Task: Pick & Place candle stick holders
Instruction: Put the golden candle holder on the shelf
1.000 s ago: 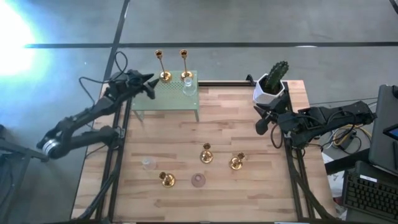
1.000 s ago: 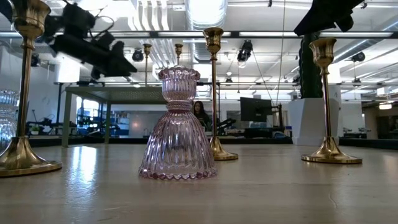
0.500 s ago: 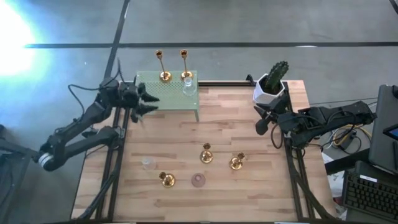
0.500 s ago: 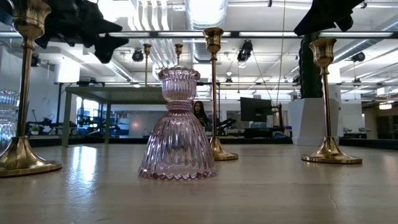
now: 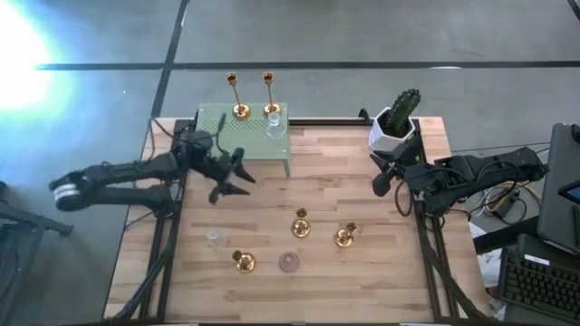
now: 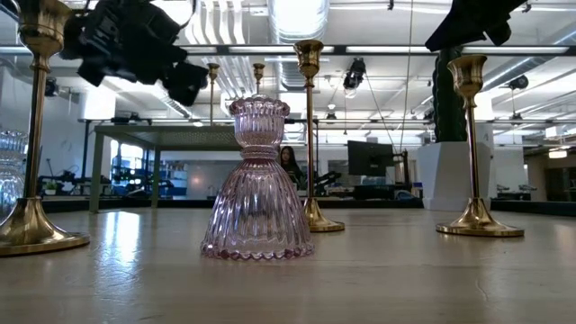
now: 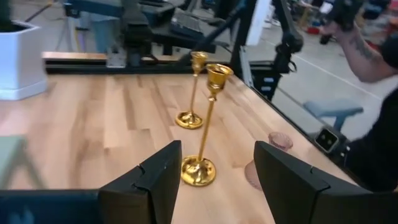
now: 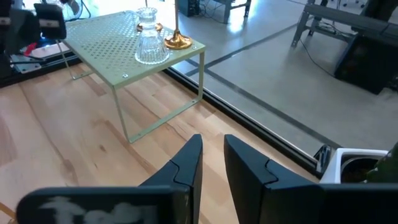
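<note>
Three brass candle stick holders (image 5: 301,224) (image 5: 344,237) (image 5: 243,262), a pinkish glass one (image 5: 289,263) and a clear glass one (image 5: 216,237) stand on their bases on the wooden table. Two tall brass holders (image 5: 239,109) and a clear glass one (image 5: 275,127) stand on a green perforated rack (image 5: 227,145). My left gripper (image 5: 237,174) is open and empty above the table, just near of the rack; its wrist view shows two brass holders (image 7: 200,168) between and beyond its fingers. My right gripper (image 5: 381,177) is slightly open and empty at the table's right side.
A white pot with a green cactus (image 5: 396,122) stands at the far right corner. The low view shows the pink glass holder (image 6: 257,180) closest, with brass stems (image 6: 36,126) (image 6: 472,144) on either side. A person's arm (image 7: 367,50) shows beyond the table.
My left gripper has gone from over the rack's left end toward the table's near edge and a little to the right, turning toward the holders on the table. It carries nothing. My right arm has kept still.
</note>
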Controlling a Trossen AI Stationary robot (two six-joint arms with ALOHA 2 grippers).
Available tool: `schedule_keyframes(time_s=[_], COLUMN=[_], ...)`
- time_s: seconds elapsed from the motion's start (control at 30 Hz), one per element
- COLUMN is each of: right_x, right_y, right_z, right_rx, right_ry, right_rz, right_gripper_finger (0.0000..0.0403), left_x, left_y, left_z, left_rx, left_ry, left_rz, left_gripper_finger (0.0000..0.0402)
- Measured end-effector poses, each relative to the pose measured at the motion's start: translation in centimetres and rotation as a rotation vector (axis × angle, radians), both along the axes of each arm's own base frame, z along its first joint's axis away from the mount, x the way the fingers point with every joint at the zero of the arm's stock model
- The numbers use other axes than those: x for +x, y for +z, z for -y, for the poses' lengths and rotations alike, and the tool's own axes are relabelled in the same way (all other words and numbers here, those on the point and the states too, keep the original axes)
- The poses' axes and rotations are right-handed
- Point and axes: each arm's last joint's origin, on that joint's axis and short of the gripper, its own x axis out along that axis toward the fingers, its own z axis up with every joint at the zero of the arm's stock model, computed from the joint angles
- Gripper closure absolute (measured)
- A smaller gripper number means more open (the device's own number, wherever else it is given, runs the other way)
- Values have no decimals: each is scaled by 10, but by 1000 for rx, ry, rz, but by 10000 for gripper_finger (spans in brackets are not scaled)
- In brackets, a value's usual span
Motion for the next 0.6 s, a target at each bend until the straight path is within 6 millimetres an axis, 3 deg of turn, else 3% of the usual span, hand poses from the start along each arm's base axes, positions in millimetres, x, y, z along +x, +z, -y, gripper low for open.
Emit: schedule_keyframes(time_s=[0.6], right_x=[0], right_y=[0], right_z=[0], right_rx=[-7], right_ry=[-8], right_rz=[3], right_gripper_finger=[325], left_x=[44], left_y=[-30], left_z=[16], left_rx=[66], left_ry=[-108], left_rz=[-2], left_gripper_finger=[195])
